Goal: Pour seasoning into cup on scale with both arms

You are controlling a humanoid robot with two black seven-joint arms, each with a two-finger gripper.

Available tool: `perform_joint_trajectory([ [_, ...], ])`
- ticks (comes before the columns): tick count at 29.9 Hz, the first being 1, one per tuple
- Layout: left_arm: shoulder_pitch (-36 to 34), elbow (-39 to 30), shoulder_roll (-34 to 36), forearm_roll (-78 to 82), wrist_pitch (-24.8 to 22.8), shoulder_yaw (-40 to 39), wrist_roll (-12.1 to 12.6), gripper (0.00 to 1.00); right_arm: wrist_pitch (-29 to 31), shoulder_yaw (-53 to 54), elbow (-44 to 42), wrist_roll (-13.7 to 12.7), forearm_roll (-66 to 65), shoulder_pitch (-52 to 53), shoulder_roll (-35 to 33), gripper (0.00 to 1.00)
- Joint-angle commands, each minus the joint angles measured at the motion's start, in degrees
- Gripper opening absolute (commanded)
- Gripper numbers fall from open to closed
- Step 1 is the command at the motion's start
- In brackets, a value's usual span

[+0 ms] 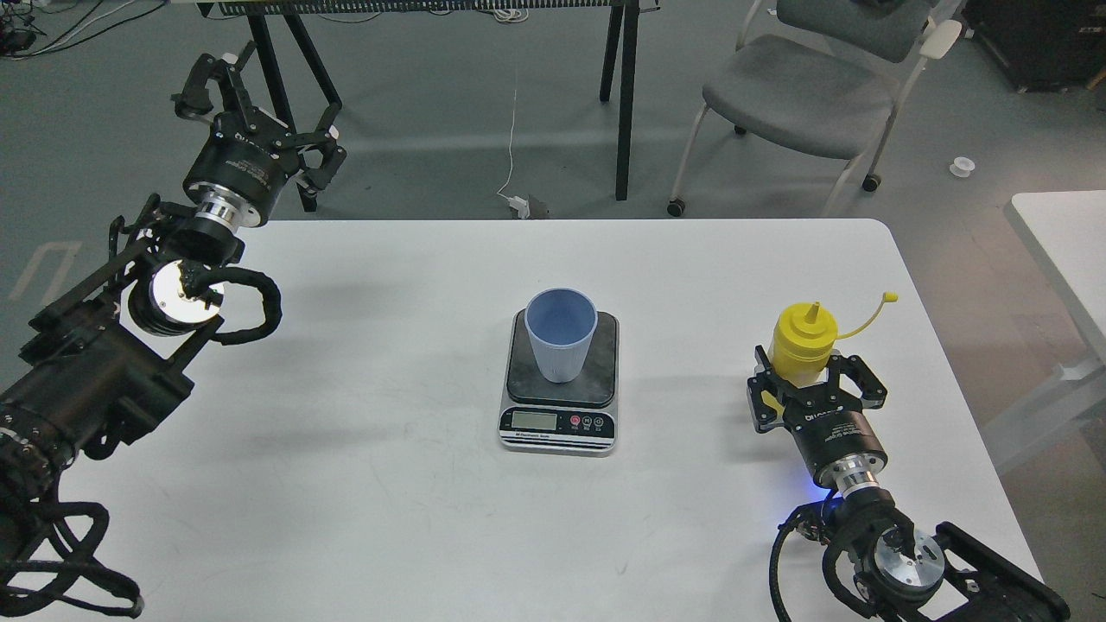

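The light blue cup [561, 333] stands upright on the dark platform of the scale [560, 422] at the middle of the white table [389, 484]. My right gripper [812, 380] is opening around the yellow seasoning bottle [803, 344], upright to the right of the scale; its nozzle points up and its cap hangs off to the right on the tether [867, 320]. My left gripper [259, 104] is open and empty, raised beyond the table's far left corner, well away from the cup.
A grey chair [804, 95] and black table legs [624, 95] stand on the floor behind the table. Another white table edge [1063, 233] shows at the right. A white cable [511, 147] lies on the floor.
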Motion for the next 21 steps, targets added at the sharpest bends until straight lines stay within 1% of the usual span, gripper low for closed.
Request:
perform_joint_trajectory([
  [1,0.0,-0.11,0.03,-0.01,0.0,-0.22,-0.03,1.0,0.0,0.16,0.45,0.01,0.0,-1.65,-0.62,0.96],
  [7,-0.09,-0.2,0.38,-0.01,-0.09,-0.4,-0.03,1.0,0.0,-0.46,3.44,0.01,-0.26,-7.0,-2.82,0.99],
  [11,-0.09,-0.2,0.29,-0.09,-0.09,-0.49,-0.03,1.0,0.0,-1.86,8.96,0.45,-1.57,-12.8,-4.31,0.99],
  [13,-0.09,-0.2,0.38,-0.09,-0.09,-0.58,-0.03,1.0,0.0,-1.34,12.31,0.72,-2.28,-15.53,-8.51,0.99],
  [17,-0.09,-0.2,0.82,-0.18,-0.53,-0.58,-0.03,1.0,0.0,2.78,18.11,0.81,-2.28,-18.09,-20.46,0.99],
  [21,-0.09,-0.2,0.91,-0.18,-0.79,-0.58,0.06,1.0,0.0,5.78,17.25,0.81,-2.46,-17.21,-29.96,0.99],
])
